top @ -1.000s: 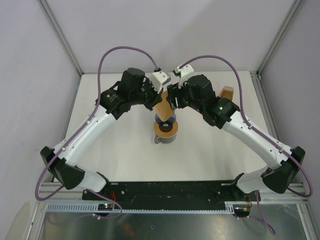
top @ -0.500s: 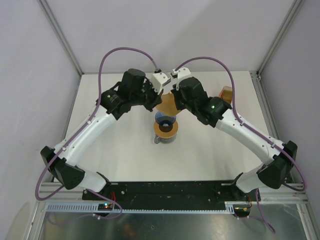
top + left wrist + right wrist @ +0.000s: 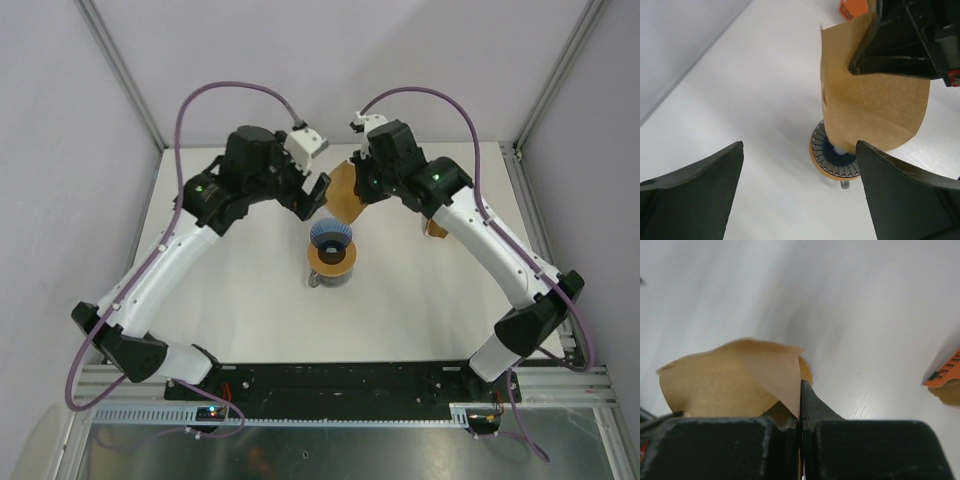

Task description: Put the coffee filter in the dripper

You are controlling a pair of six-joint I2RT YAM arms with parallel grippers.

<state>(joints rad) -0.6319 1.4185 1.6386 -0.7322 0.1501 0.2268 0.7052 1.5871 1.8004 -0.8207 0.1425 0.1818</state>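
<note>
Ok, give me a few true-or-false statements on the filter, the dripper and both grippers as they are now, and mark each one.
1. The right gripper is shut on the coffee filter. True.
2. The coffee filter is seated inside the dripper. False: the right gripper holds it up, and it is not seated in the blue cone.
3. The left gripper is open and holds nothing. True.
4. The dripper lies tipped on its side. False: its mouth faces up, and the ribbed inside shows from above.
</note>
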